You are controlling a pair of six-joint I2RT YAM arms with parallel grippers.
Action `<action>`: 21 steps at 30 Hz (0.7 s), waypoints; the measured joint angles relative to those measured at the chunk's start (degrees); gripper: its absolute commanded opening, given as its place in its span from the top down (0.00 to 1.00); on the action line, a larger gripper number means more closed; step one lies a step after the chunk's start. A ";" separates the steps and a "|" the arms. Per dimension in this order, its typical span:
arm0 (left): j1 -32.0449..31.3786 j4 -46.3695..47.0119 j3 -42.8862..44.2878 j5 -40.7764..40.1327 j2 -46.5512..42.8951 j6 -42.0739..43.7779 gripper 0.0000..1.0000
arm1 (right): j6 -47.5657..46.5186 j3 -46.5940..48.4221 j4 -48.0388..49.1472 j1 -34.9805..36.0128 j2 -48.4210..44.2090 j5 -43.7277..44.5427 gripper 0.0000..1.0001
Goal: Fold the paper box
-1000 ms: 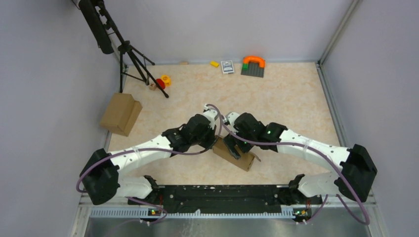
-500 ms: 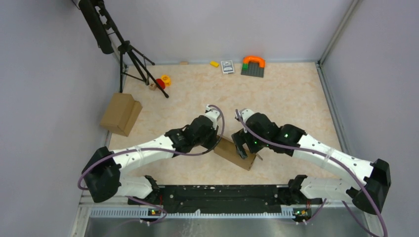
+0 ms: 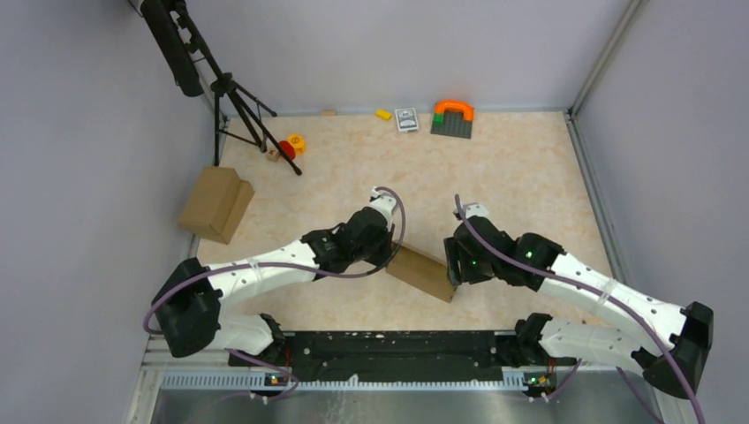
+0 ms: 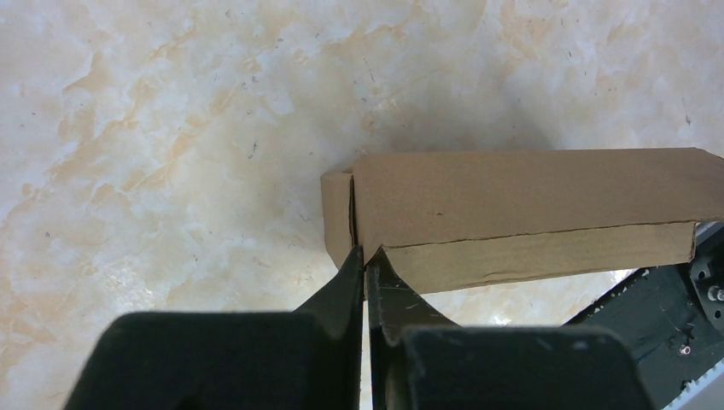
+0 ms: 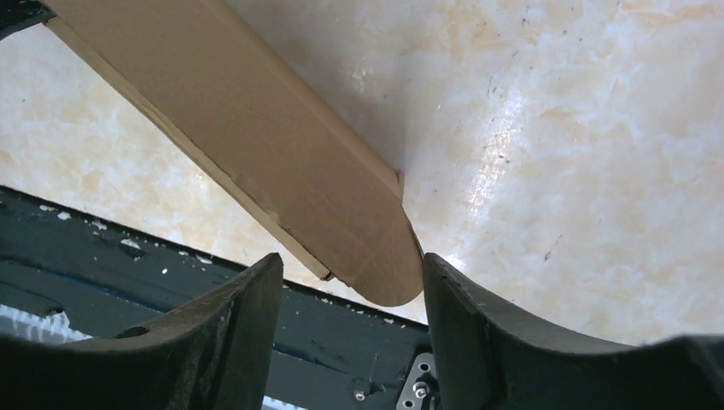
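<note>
The paper box (image 3: 422,272) is a small plain brown carton lying slantwise on the table between both arms. My left gripper (image 3: 389,256) is at its left end. In the left wrist view the left gripper (image 4: 367,254) is shut, its tips pinching the box (image 4: 529,196) at the seam next to the end flap. My right gripper (image 3: 452,265) is open at the box's right end. In the right wrist view the box (image 5: 256,128) runs in from the upper left, and its rounded end flap (image 5: 384,273) lies between the spread fingers of the right gripper (image 5: 350,260).
A bulkier brown carton (image 3: 215,204) sits at the left edge. A tripod (image 3: 238,106) stands at the back left beside small red and yellow toys (image 3: 290,146). A card deck (image 3: 406,118) and an orange arch on a grey plate (image 3: 452,117) lie at the back wall. The black base rail (image 3: 397,344) is close in front of the box.
My right arm has drawn back from over the box to its right end. The flap that stuck out there no longer shows from above. My left gripper has stayed at the left end.
</note>
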 measured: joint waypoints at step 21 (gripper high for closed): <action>-1.38 -2.03 2.21 -1.75 1.75 -0.70 1.00 | 10.21 -1.51 -2.73 0.00 4.39 6.78 0.75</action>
